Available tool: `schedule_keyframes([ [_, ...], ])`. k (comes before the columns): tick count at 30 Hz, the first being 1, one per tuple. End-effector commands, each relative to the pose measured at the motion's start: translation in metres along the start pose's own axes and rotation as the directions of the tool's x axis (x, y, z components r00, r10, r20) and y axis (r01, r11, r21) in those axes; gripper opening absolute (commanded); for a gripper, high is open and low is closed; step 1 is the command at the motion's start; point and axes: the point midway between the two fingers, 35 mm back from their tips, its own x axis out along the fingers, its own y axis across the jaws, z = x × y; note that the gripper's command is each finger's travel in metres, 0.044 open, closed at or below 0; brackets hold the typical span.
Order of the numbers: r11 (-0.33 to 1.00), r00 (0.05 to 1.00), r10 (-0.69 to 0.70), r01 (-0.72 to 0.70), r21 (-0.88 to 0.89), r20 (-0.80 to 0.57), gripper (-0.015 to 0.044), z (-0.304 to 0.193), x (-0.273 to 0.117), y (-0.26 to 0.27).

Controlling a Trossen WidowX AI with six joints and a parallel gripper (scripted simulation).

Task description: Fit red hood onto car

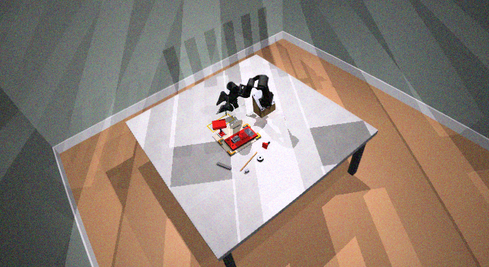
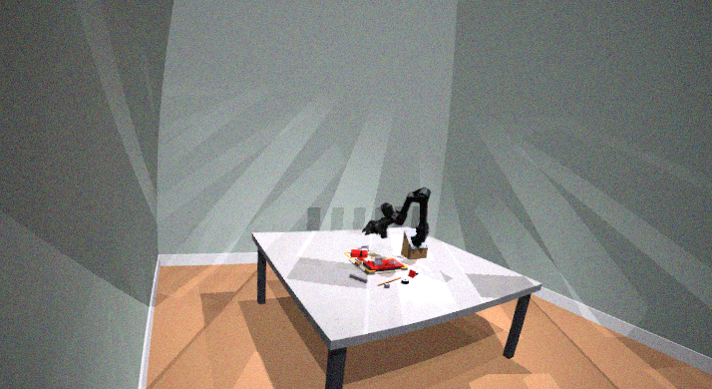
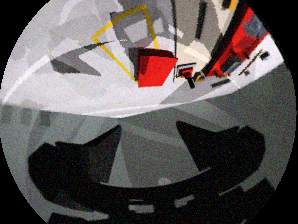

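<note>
The red hood [image 1: 219,124] [image 2: 359,253] [image 3: 156,69] is out of the gripper, over the yellow outline beside the jig. It looks tilted in the wrist view; whether it rests fully on the table cannot be told. The red chassis [image 1: 233,145] [image 2: 399,263] [image 3: 242,42] sits in the jig [image 1: 231,153] with grey parts on its deck; the pegs are too small to make out. My gripper [image 1: 218,108] [image 2: 365,231] [image 3: 149,125] is open and empty, raised above the table, behind the hood and apart from it.
A small red part with a black stem [image 1: 222,133] [image 3: 186,72] stands between hood and chassis. Another small red part [image 1: 265,145] [image 2: 412,273], a wheel [image 1: 260,158] [image 2: 405,281], a thin stick [image 1: 248,161] and a grey bar [image 1: 224,166] lie in front of the jig.
</note>
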Motion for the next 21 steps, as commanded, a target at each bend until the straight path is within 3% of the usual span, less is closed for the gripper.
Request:
schedule_keyframes([
  [1,1.0,1.0,0.0,0.0,0.0,0.0,0.044,0.0,0.0,0.0],
  [12,1.0,1.0,0.0,0.0,0.0,0.0,0.044,0.0,0.0,0.0],
  [18,1.0,1.0,0.0,0.0,0.0,0.0,0.0282,0.0,0.0,0.0],
  [21,0.994,0.999,0.009,-0.013,0.11,0.031,0.0361,0.0,0.0061,0.0036],
])
